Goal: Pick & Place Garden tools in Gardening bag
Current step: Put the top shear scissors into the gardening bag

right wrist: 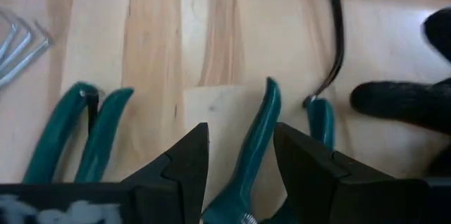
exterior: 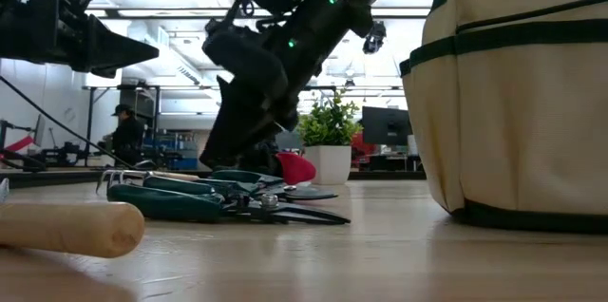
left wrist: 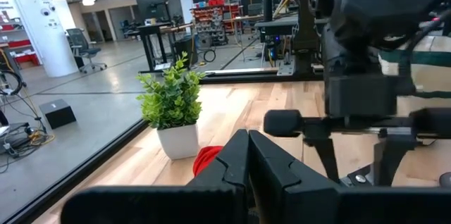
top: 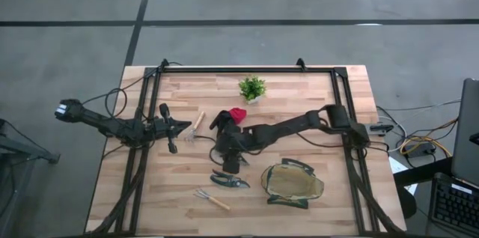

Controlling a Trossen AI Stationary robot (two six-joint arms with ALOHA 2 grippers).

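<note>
My right gripper is open and tipped down over the table's middle. Its fingers stand on either side of one green handle of a pruning shear lying flat, without touching it. A second green-handled shear lies beside it, nearer the front edge. A wooden-handled rake lies near the front, another by my left gripper. The black-and-red glove lies just beyond my right gripper. The khaki gardening bag stands at the front right. My left gripper is shut, level, at the left.
A small green potted plant stands at the far middle of the table. A black frame runs along the far edge and both sides. Bare wood lies between the shears and the bag.
</note>
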